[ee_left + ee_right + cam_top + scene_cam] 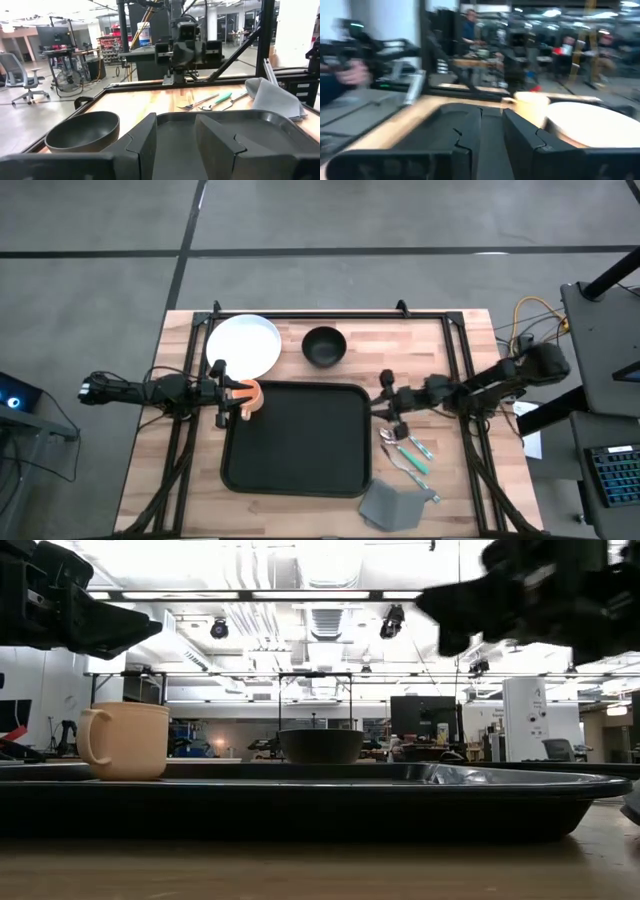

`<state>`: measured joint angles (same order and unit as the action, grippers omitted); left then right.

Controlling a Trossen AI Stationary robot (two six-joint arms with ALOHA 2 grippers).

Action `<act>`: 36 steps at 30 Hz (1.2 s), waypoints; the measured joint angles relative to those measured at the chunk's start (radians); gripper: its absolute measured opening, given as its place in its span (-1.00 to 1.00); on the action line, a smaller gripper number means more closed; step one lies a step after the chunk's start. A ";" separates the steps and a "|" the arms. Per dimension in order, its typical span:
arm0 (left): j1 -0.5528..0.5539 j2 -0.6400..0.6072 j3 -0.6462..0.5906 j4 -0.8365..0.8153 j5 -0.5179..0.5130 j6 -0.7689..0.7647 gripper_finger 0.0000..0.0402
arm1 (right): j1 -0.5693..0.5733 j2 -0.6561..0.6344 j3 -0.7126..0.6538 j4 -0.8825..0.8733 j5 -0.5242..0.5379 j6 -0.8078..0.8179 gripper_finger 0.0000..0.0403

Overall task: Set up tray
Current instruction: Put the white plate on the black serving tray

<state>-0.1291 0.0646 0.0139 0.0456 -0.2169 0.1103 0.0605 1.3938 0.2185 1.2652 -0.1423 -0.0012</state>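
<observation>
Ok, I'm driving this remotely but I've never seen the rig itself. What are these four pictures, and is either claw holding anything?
Two dark robot arms work at a wooden table. One picture looks straight down from above, one looks level across the tabletop, and one comes from each arm's wrist.

From above, the left gripper is over the tan cup, which stands on the black tray's far-left corner. Its fingers are open and empty.

The right gripper hovers by the tray's right edge; I cannot tell how its fingers stand, and nothing shows between them.

Also on the table: a white plate, a black bowl, teal-handled cutlery and a grey napkin.
</observation>
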 joint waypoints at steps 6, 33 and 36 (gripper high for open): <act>0.000 0.003 -0.001 0.003 0.000 0.014 -0.42 | -0.030 -0.206 -0.128 -0.004 -0.060 -0.004 -0.59; 0.000 0.039 0.002 -0.002 0.000 -0.017 -0.42 | -0.035 -0.951 -0.210 -0.863 -0.028 -0.030 -0.63; 0.000 0.039 0.002 -0.002 0.000 -0.017 -0.42 | -0.035 -1.025 -0.210 -0.983 0.026 -0.029 -0.60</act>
<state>-0.1295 0.1040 0.0154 0.0441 -0.2168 0.0929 0.0254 0.3683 0.0090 0.2821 -0.1164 -0.0304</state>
